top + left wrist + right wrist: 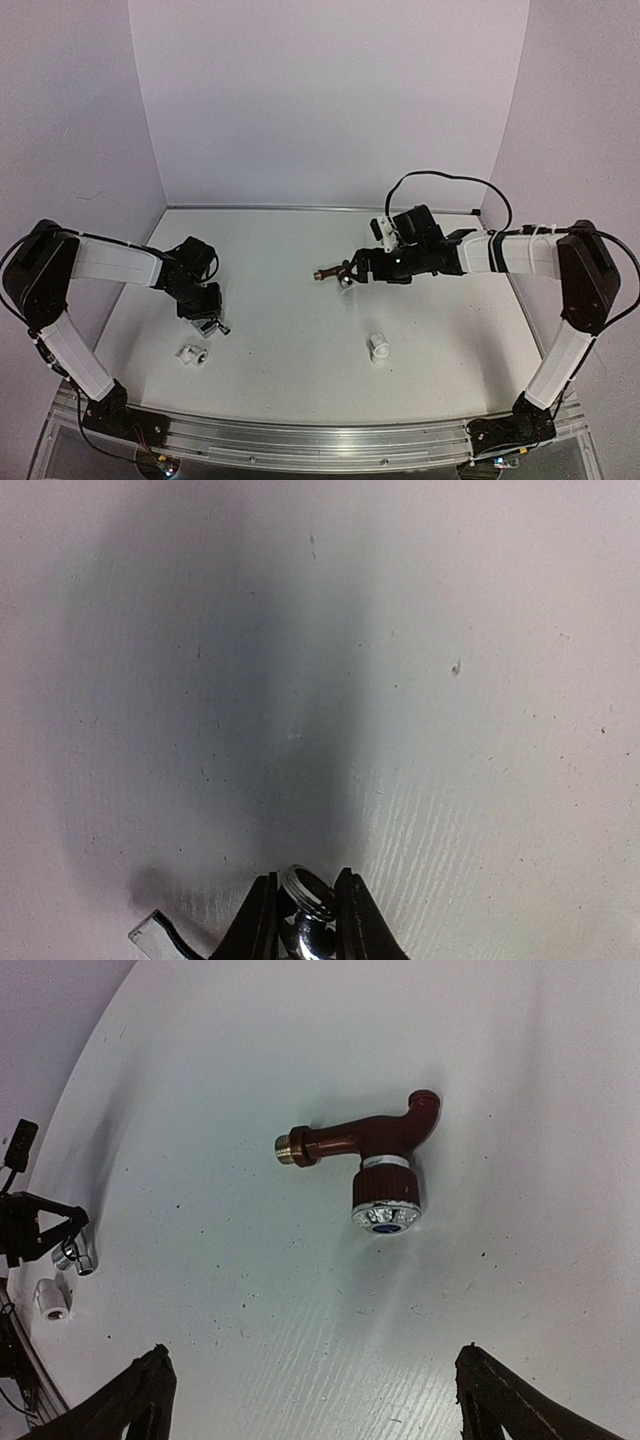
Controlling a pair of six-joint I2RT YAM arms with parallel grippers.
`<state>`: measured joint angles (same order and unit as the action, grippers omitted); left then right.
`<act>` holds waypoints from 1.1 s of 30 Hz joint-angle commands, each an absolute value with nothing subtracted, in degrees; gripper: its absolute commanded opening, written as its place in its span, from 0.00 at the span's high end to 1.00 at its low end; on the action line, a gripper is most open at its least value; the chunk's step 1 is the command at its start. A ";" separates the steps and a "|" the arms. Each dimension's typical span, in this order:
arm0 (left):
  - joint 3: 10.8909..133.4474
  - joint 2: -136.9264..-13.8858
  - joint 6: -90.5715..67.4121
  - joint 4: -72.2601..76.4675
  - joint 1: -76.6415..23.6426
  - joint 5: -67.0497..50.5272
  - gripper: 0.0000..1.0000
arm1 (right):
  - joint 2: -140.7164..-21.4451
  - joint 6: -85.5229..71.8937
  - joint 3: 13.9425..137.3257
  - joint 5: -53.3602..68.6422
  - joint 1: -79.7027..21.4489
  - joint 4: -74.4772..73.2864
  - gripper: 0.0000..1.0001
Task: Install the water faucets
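1. On the counter's (290,330) left side, the chrome faucet (308,895) is clamped at its threaded end by the left jaws.
2. The reddish-brown faucet (375,1145) is laid flat near the middle, ahead of the wide-open right jaws and untouched by them.
3. A white fitting (192,353) is seen just beside the chrome faucet, and a second fitting (378,347) nearer the right arm.

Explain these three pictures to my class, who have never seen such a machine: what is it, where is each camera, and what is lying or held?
Two robot arms are bolted to a white table. One picture looks down from above and behind; the other two come from cameras on each wrist. The left gripper is shut on the chrome faucet. The right gripper is open over the brown faucet, which lies on the table untouched. Two white pipe fittings lie nearer the arms' bases.
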<state>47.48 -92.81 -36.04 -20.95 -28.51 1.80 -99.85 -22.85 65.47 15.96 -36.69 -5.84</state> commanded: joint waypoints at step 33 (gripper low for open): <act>56.10 -84.15 -49.75 2.36 -35.08 -12.13 1.00 | -120.87 -35.11 82.59 30.85 -50.62 26.08 0.54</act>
<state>54.06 -83.79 -49.52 -1.99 -34.26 -11.83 -119.88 -33.92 80.62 31.38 -50.19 23.34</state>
